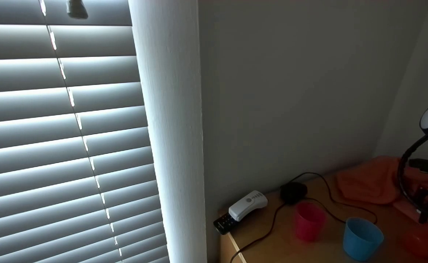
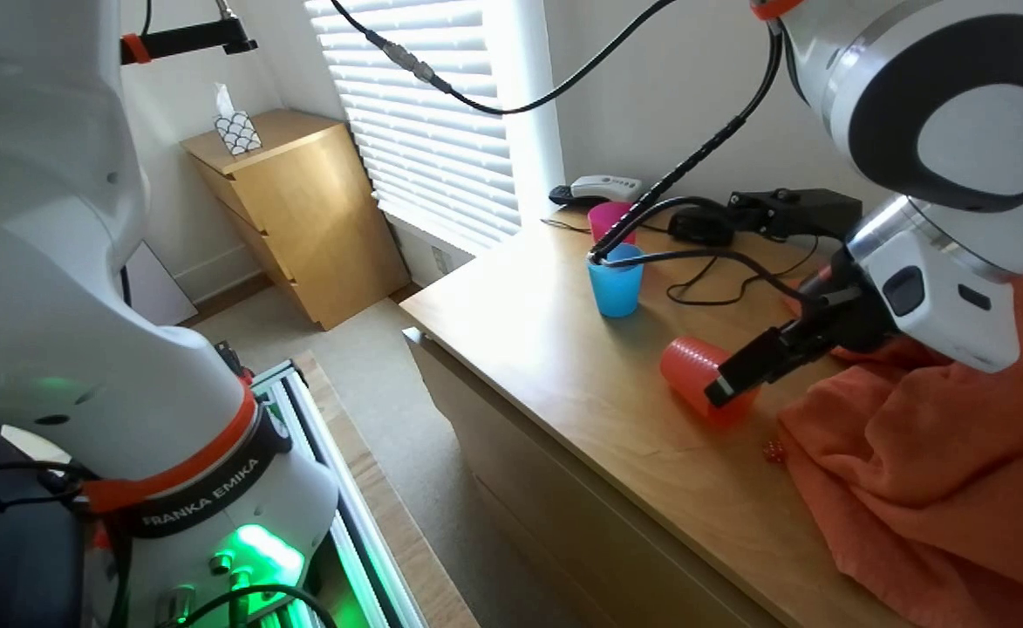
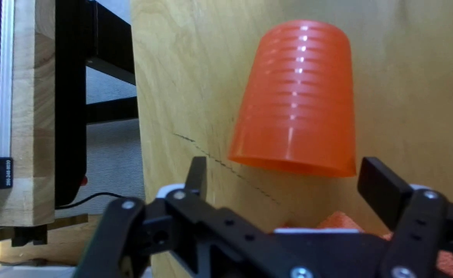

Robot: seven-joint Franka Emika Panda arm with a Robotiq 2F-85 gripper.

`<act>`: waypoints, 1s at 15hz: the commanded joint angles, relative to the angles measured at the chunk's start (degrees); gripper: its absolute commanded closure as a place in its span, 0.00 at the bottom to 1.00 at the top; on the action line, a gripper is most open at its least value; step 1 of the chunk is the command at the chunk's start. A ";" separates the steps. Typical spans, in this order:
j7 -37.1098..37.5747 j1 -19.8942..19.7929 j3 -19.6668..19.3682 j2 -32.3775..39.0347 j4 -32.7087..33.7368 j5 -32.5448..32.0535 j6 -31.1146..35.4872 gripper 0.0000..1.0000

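An orange cup (image 3: 294, 96) lies on its side on the wooden top, its mouth facing my gripper (image 3: 284, 166) in the wrist view. The jaws stand wide apart, one finger to each side of the cup's rim, and nothing is held. In an exterior view a black finger (image 2: 742, 371) overlaps the orange cup (image 2: 694, 362); touching cannot be told from there. Farther back, a blue cup (image 2: 616, 288) and a pink cup (image 2: 611, 218) stand upright. Both the blue cup (image 1: 361, 239) and the pink cup (image 1: 308, 221) also show in the dimmer exterior view.
Crumpled orange cloth (image 2: 921, 453) spreads beside the gripper, with a small red object (image 2: 773, 451) at its edge. A white remote (image 1: 248, 205), a black remote (image 1: 224, 223) and a black adapter (image 1: 293, 192) with cables lie near the wall. The wooden top (image 2: 511, 305) ends at its front edge.
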 commanded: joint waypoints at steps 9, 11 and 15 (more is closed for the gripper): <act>4.79 -1.89 0.39 2.12 2.96 4.02 -3.36 0.00; 3.17 -2.46 1.33 2.74 3.74 6.48 -3.52 0.00; -0.05 -2.42 2.35 3.66 4.69 8.81 -2.53 0.42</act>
